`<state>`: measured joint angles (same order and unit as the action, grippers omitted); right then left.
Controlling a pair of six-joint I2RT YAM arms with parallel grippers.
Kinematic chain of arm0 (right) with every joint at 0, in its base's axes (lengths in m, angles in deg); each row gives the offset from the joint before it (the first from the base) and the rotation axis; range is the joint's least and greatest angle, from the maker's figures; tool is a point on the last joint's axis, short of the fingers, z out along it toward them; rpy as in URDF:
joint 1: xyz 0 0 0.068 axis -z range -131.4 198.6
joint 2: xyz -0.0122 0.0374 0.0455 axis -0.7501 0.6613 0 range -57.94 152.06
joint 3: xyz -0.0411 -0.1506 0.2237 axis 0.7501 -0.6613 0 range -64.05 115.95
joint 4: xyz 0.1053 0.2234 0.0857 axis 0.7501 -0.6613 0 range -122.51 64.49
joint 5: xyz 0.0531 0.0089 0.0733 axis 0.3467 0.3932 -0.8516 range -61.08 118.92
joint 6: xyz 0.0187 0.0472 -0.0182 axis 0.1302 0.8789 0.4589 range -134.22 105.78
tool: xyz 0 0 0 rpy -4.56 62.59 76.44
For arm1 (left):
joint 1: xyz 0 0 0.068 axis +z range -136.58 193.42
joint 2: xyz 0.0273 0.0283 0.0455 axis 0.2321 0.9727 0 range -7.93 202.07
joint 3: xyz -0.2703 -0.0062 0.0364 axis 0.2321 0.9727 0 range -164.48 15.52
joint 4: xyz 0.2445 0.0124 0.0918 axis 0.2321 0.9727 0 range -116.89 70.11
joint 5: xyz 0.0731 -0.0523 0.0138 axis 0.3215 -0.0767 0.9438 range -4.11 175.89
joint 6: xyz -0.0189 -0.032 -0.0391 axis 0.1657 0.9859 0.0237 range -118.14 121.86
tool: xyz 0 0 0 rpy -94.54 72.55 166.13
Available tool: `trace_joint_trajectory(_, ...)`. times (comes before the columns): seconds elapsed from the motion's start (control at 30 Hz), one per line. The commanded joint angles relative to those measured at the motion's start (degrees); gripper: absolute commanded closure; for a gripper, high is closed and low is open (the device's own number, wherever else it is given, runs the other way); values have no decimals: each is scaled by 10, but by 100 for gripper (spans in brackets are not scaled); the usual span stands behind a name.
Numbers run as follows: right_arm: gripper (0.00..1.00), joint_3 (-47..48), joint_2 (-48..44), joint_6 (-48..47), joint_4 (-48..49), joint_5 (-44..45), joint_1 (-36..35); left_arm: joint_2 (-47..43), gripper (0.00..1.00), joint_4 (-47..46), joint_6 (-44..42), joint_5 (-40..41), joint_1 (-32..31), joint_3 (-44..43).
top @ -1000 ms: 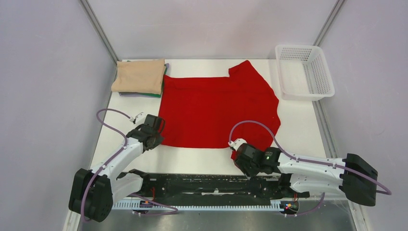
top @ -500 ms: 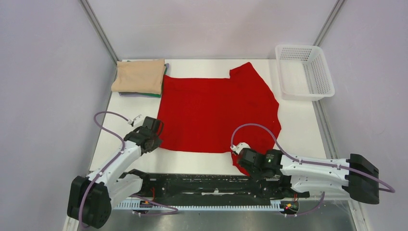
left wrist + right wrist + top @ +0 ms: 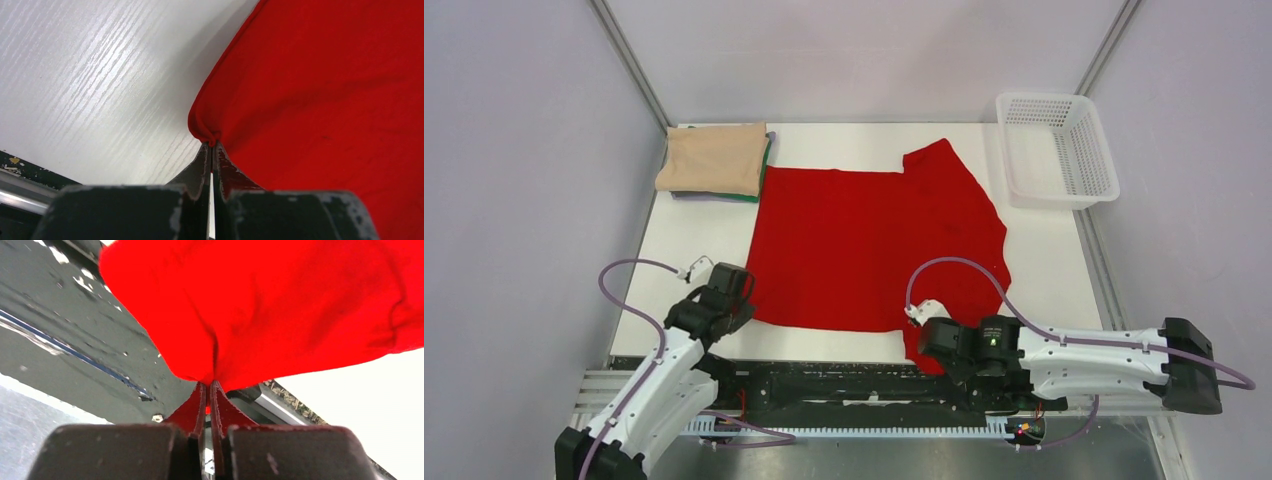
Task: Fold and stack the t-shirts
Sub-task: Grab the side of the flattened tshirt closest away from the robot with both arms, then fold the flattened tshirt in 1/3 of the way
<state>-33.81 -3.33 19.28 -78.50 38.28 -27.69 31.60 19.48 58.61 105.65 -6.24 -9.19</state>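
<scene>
Red t-shirt [image 3: 874, 240] lies spread open mid-table, one sleeve pointing to the far right. Left gripper [image 3: 212, 148] is clamped tight on the shirt's near-left corner, with the hem bunched into a small fold right at the fingertips, low over the white table [image 3: 689, 250]. Right gripper [image 3: 209, 385] is also closed, pinching the near-right corner. The cloth there is gathered and lifted, hanging past the table's near edge over the black rail [image 3: 844, 385]. Folded beige t-shirt [image 3: 712, 158] sits at the far-left corner on top of the dark green t-shirt [image 3: 746, 198], of which only an edge shows. The stack is just beside the red shirt's far-left corner. White mesh basket [image 3: 1089, 150] sits far right, near the sleeve and not touching it.
</scene>
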Motion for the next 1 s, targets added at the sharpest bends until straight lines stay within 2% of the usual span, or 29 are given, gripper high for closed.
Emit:
trace_joint_trajectory(0.0, 100, 54, -27, 38, 4, 102, -3, 8, 98, -7, 12, -17, -1, -26)
trace_joint_trajectory(0.27, 100, 107, -62, 44, 19, 255, 14, 49, 98, -54, -10, -22, -2, -74)
trace_joint_trajectory(0.47, 100, 134, -74, 18, 51, 337, 66, 101, 98, -67, -26, -16, -1, -112)
trace_joint_trajectory(0.97, 100, 182, 6, -156, 194, 290, 294, 235, 98, -117, -35, 29, 25, -200)
